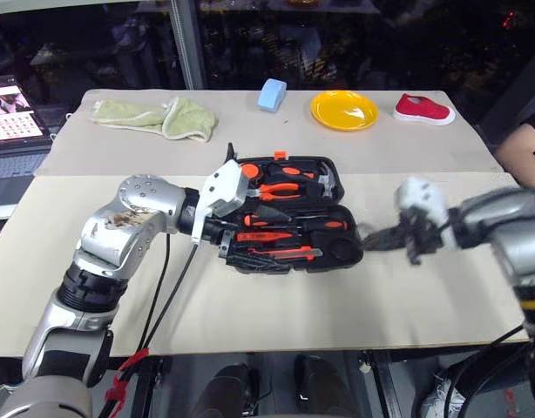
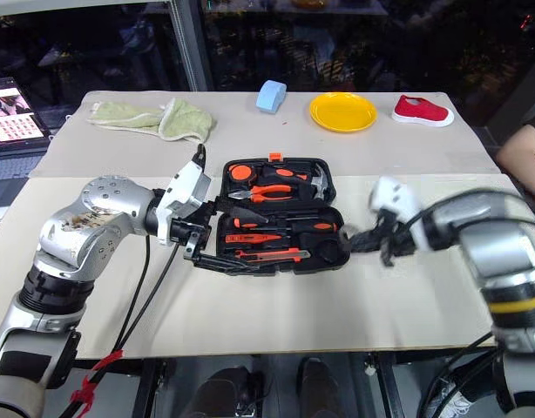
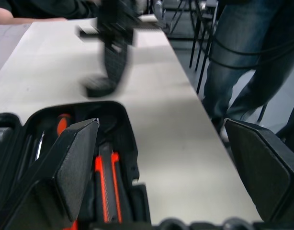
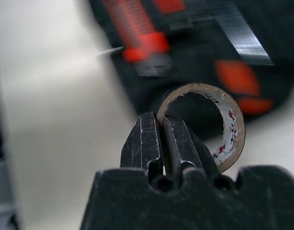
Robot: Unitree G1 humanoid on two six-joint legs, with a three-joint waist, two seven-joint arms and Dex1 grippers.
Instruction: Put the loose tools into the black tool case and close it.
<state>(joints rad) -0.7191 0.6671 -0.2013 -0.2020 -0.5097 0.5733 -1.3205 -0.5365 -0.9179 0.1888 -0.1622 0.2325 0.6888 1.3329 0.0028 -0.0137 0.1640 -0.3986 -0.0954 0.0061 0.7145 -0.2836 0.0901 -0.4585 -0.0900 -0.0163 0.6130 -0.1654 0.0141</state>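
Observation:
The black tool case (image 1: 344,250) lies open mid-table, lid part toward the far side. In its recesses sit black-and-orange screwdrivers (image 1: 281,235), an orange-and-black utility knife (image 1: 289,254), orange-handled pliers (image 1: 281,190) and a hammer (image 1: 328,178). My left gripper (image 2: 220,231) is open at the case's left end, its fingers (image 3: 75,167) straddling the near corner of the base. My right gripper (image 4: 159,129) is shut on the rim of a small grey tape roll (image 4: 231,120), blurred and just off the case's right end (image 2: 359,239).
Along the far edge lie a green towel (image 1: 154,117), a light blue block (image 1: 271,94), a yellow plate (image 1: 343,111) and a red shoe (image 1: 423,109). A laptop (image 1: 10,113) stands at the left. A person's arm (image 1: 520,148) rests at the table's right side.

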